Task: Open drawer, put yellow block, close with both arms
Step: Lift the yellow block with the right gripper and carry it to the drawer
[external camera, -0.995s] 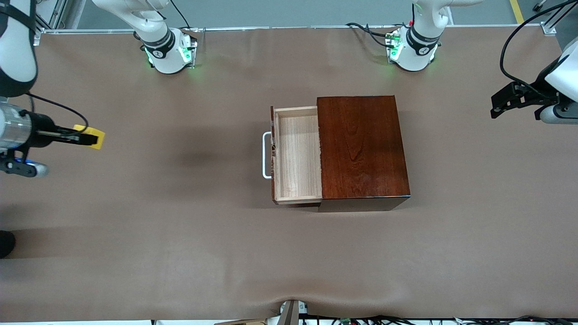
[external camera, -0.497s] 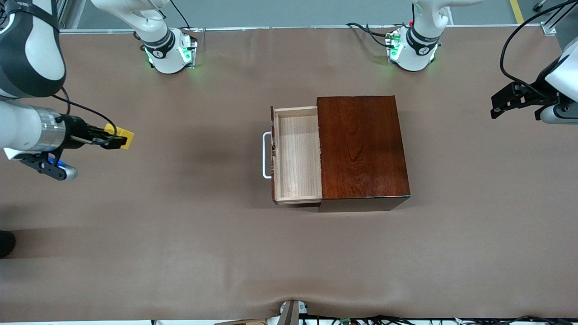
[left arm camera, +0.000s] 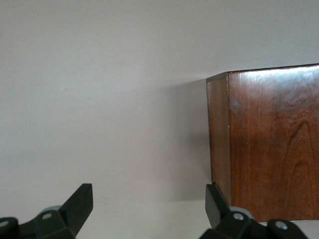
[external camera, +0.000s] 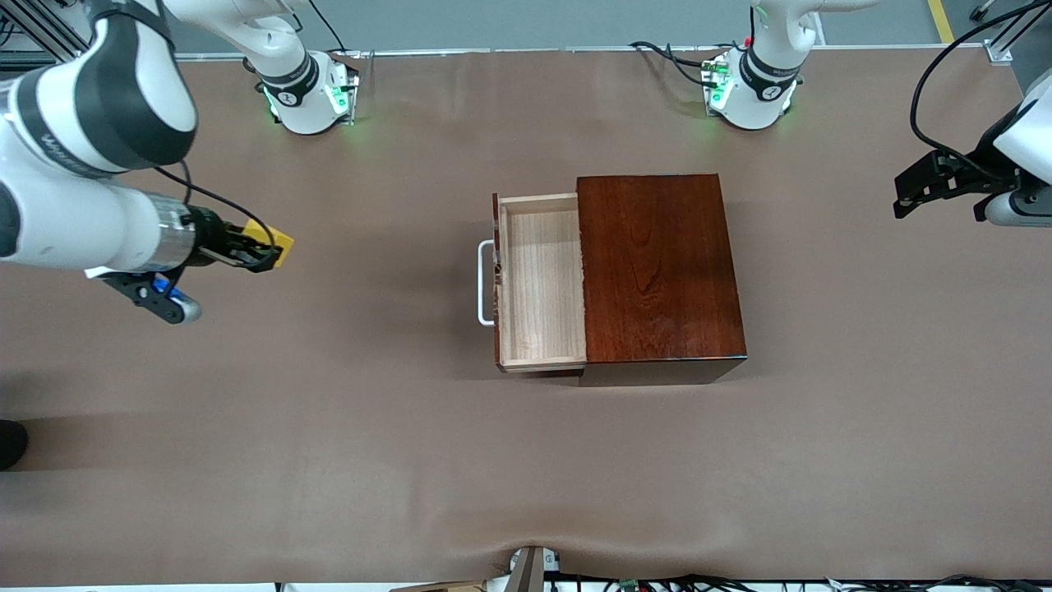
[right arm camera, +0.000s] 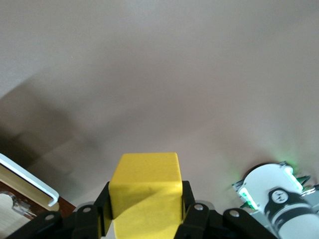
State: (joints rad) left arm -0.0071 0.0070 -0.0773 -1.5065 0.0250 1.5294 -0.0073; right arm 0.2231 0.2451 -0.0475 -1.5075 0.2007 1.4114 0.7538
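Observation:
The yellow block (external camera: 282,242) hangs above the bare table toward the right arm's end, with my right gripper (external camera: 268,252) shut on it. In the right wrist view the block (right arm camera: 144,186) fills the gap between the black fingers (right arm camera: 192,201). The drawer (external camera: 538,279) stands pulled out of the dark wooden box (external camera: 657,267); its pale tray is empty and its white handle (external camera: 485,284) faces the right arm's end. My left gripper (external camera: 904,196) waits open over the table at the left arm's end, and its wrist view shows the box's corner (left arm camera: 269,144).
The two round white arm bases (external camera: 308,94) (external camera: 752,90) glow green along the table's edge farthest from the front camera. Brown table cover (external camera: 394,427) lies bare between the block and the drawer. Cables run along the near edge.
My right arm has carried the yellow block steadily toward the drawer. The left arm, drawer and box have not moved.

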